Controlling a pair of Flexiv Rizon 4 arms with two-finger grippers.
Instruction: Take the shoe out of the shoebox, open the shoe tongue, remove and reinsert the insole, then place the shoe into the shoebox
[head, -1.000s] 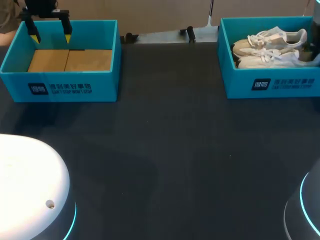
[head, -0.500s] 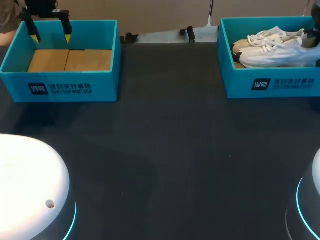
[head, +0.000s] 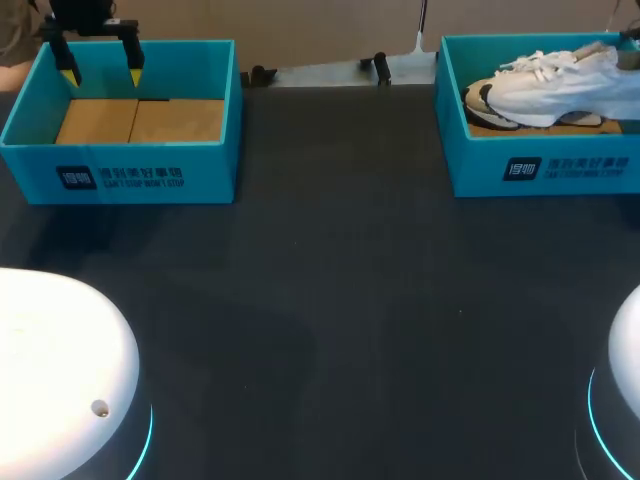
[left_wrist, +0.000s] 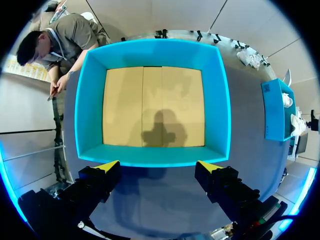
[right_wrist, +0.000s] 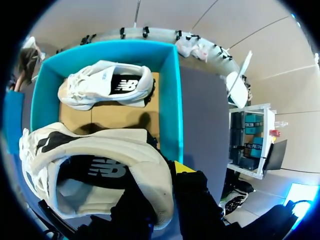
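Note:
My right gripper (right_wrist: 162, 180) is shut on the heel collar of a white shoe (right_wrist: 100, 165) with a dark lining. It holds the shoe above the right teal shoebox (right_wrist: 170, 100). In the head view this shoe (head: 550, 88) hangs over the right shoebox (head: 530, 165), toe pointing left, and the gripper is mostly cut off at the edge. A second white shoe (right_wrist: 107, 85) stands upright on the box floor, ahead of the held one. My left gripper (head: 101, 75) (left_wrist: 157, 167) hovers open and empty over the near wall of the left teal shoebox (head: 120, 165) (left_wrist: 152, 157).
The left shoebox holds nothing but its tan cardboard floor (left_wrist: 152, 105). The dark table (head: 330, 300) spreads wide between the two boxes. White robot bases sit at the near left corner (head: 55, 370) and near right corner (head: 625, 400).
The right gripper has lifted one shoe up off the box floor, away from the other shoe, and it now hangs higher with its side showing. The left arm has not moved.

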